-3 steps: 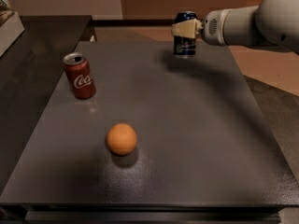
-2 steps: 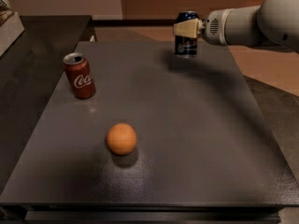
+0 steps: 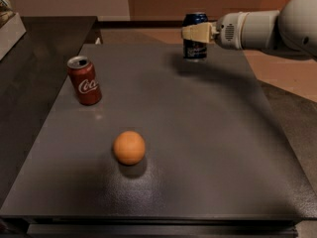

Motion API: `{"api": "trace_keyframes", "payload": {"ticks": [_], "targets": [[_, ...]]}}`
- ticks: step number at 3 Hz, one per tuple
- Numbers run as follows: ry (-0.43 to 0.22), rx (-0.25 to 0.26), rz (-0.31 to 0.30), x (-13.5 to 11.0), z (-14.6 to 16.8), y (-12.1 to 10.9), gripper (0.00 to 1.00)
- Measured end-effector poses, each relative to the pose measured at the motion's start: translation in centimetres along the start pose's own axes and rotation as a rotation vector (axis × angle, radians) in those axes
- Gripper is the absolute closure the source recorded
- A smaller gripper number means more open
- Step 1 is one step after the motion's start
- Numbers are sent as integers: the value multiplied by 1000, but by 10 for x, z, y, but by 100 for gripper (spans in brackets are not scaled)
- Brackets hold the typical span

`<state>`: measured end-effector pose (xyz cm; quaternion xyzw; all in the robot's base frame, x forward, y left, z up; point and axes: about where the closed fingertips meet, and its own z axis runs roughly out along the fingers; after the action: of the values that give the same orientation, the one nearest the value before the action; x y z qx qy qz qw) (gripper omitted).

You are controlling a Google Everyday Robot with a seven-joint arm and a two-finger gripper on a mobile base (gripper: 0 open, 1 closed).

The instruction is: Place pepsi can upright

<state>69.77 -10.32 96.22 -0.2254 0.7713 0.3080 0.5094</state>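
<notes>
The pepsi can [image 3: 195, 49] is dark blue with a silver top. It is held upright above the far part of the dark table [image 3: 198, 133], right of centre, with its base clear of the table surface. My gripper [image 3: 196, 32] reaches in from the right at the end of the white arm [image 3: 267, 28]. Its pale fingers [image 3: 197, 32] are closed across the can's upper half.
A red Coca-Cola can [image 3: 84, 80] stands upright at the left of the table. An orange [image 3: 129, 147] lies in the middle front. A dark counter [image 3: 34, 43] adjoins on the left, with a pale object [image 3: 9, 26] at its far corner.
</notes>
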Motion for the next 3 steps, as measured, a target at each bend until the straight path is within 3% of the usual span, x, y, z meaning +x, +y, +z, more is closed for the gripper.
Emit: {"api": "trace_keyframes", "payload": {"ticks": [1,2,3], "targets": [[-57,-104,-98,-3,-3,4,100],[-108,-137,-186,-4,-10,9,100],[-151,-123,-290,-3,-21,18,100]]}}
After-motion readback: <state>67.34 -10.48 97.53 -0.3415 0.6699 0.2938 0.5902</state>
